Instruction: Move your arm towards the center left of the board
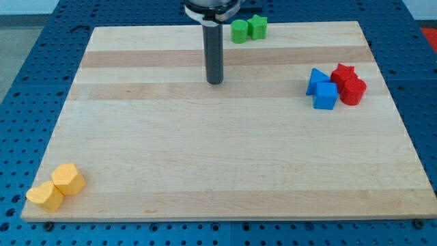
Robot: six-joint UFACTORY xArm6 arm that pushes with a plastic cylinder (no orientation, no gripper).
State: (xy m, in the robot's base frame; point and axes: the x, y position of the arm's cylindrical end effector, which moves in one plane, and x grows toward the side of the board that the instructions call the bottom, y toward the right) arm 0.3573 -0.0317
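Note:
My tip (215,82) rests on the wooden board (205,150) near the view's top centre, with no block touching it. Two green blocks, a round one (239,31) and a star-like one (257,26), sit just up and right of the rod at the board's top edge. At the view's right are a blue triangular block (316,80), a blue cube (326,96), a red star block (343,72) and a red cylinder (353,91), bunched together. At the bottom left corner lie a yellow hexagonal block (68,179) and a yellow heart-like block (45,197).
The board lies on a blue perforated table (27,41). The rod's mount (212,8) shows at the view's top.

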